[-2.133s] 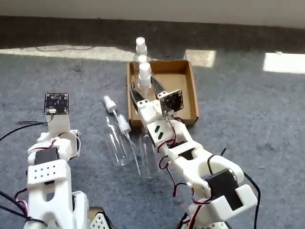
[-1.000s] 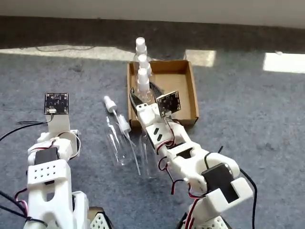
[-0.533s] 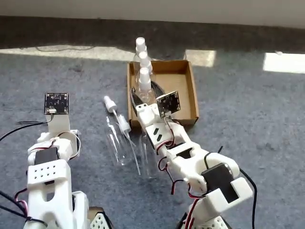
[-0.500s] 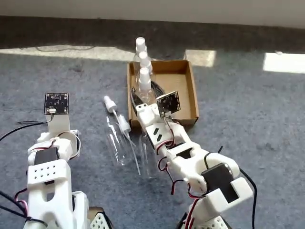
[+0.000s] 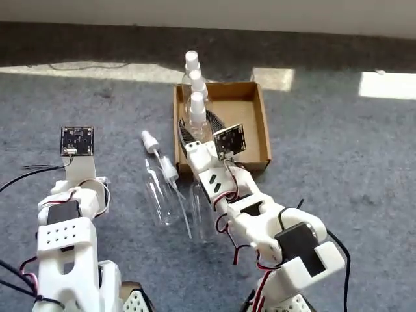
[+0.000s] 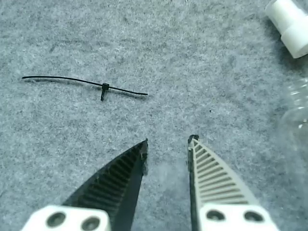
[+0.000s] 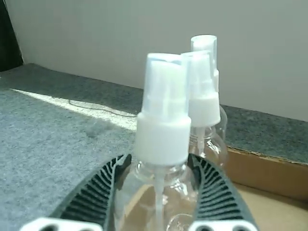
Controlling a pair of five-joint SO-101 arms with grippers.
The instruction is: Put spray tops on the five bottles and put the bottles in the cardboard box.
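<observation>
Three clear bottles with white spray tops stand along the left side of the cardboard box [image 5: 250, 104]. My right gripper [image 5: 198, 128] is part open around the nearest bottle [image 5: 197, 107], its fingers on either side of the clear body [image 7: 159, 187]. The other two capped bottles [image 5: 192, 68] stand just behind it, and the right wrist view has them [image 7: 204, 96] too. Two uncapped clear bottles [image 5: 161, 195] [image 5: 201, 211] lie on the carpet between the arms, with two loose spray tops [image 5: 150, 140] [image 5: 170, 170] beside them. My left gripper [image 6: 168, 142] hangs open over bare carpet at the left.
A black cable tie [image 6: 86, 84] lies on the carpet ahead of the left gripper. A spray top [image 6: 291, 24] and a bottle edge [image 6: 296, 115] sit at that view's margin. The box's right half is bare cardboard. Grey carpet surrounds everything.
Since two seconds ago the right gripper shifted slightly left and lower with its bottle. Nothing has moved in the last half second. The left arm stayed still.
</observation>
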